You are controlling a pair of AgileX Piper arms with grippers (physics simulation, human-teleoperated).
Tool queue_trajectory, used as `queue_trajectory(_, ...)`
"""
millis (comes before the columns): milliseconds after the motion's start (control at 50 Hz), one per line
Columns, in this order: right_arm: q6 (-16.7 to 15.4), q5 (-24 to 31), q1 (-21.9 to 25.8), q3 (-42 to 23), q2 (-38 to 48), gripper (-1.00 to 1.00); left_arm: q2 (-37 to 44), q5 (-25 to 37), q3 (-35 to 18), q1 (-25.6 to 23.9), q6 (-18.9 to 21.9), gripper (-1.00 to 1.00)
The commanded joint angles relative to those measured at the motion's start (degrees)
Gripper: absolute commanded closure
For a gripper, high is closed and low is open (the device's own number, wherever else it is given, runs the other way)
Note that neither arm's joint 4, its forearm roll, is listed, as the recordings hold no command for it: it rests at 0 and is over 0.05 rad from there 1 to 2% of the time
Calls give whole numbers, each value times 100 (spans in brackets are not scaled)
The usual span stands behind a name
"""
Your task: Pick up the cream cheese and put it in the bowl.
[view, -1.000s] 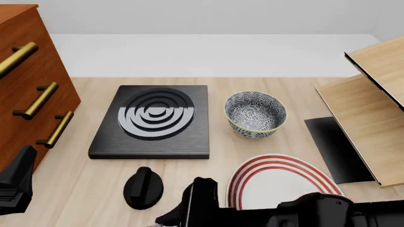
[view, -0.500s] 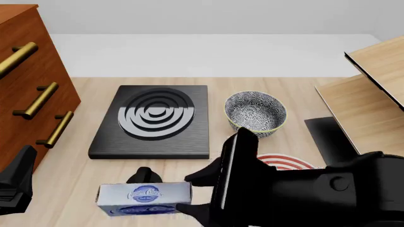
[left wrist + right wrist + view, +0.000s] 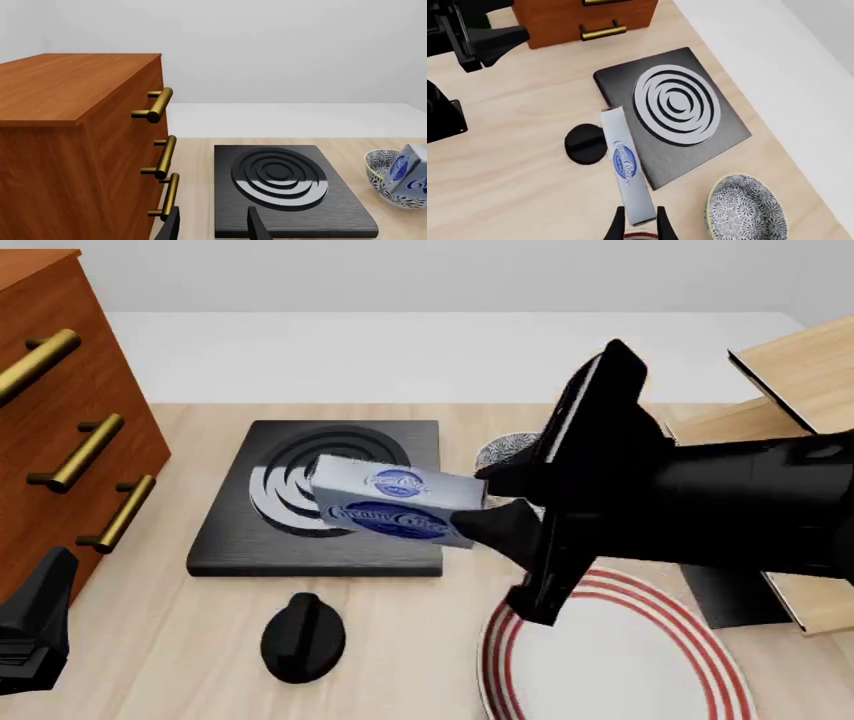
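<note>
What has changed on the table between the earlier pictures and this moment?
The right claw, shut on the cream cheese, has lifted the box from the near table edge and carried it forward, toward the bowl; it now hangs above the stove plate. The red-striped plate is uncovered again. The left claw, knob, bowl and drawer cabinet stayed in place.

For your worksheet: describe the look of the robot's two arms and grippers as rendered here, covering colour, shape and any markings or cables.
Both arms are plain matte black. The right gripper has a bulky, blocky body with a thin pale stripe along its edge and tapering fingers. Only an angular black wedge shows of the left gripper; its fingers are slim and black. No cables or markings show.
</note>
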Motion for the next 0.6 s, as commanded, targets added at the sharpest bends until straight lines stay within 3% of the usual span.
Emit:
queue_trajectory(20,-217,611,-926,-707,85,100,0,0,0,0,0,-100)
queue_trajectory(600,-685,1577,-2620,-1686,784,100,0,0,0,0,0,-100)
